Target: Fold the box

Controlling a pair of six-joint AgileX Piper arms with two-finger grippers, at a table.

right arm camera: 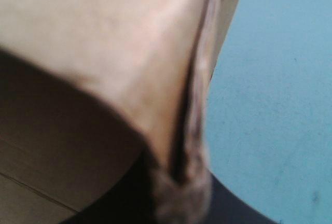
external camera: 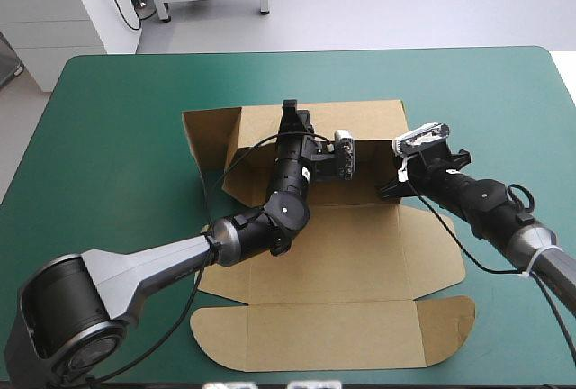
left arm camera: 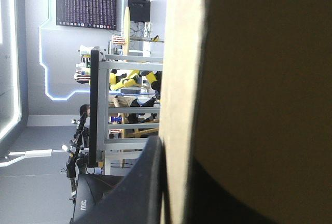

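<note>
The brown box point(external camera: 360, 254) lies mid-table, its lid panel and rounded flaps flat toward the front edge and its back wall standing up. My left gripper point(external camera: 290, 117) sits on that wall's top edge, left of its middle. In the left wrist view the board's edge point(left arm camera: 181, 79) runs between the fingers, with the gripper point(left arm camera: 179, 193) shut on it. My right gripper point(external camera: 393, 186) is at the wall's right end. There a doubled edge of board point(right arm camera: 197, 105) passes between the black fingers, and the gripper point(right arm camera: 179, 198) is shut on it.
A side flap point(external camera: 211, 137) stands angled at the wall's left end. Bare teal-green cover point(external camera: 108, 137) surrounds the sheet on all sides, and it also shows beside the board point(right arm camera: 275, 105) in the right wrist view.
</note>
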